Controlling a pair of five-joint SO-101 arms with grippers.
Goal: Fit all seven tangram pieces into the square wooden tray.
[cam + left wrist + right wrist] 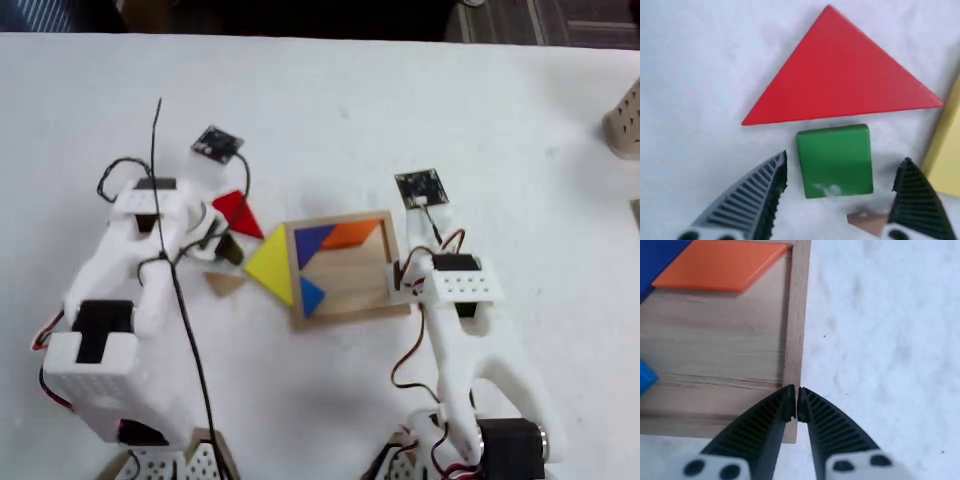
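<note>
A white table (pixel 330 110) with a soft, slightly mottled surface takes up nearly the whole high view. It is evenly lit, with only faint shadows. Beyond its far edge runs a dark strip (pixel 280 15). Past the far right corner lies what may be grey-brown striped flooring (pixel 585 20). A beige perforated block (pixel 626 120) stands at the table's right edge.

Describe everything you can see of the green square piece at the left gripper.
The green square is a flat tile, painted glossy green, with a whitish scuff near one edge. It lies flat on the white table between the open fingers of the left gripper, and neither finger touches it. One edge runs along the red triangle's long side, close, but with a strip of white table between them. A brown piece sits off one corner, and a yellow piece lies nearby.
</note>
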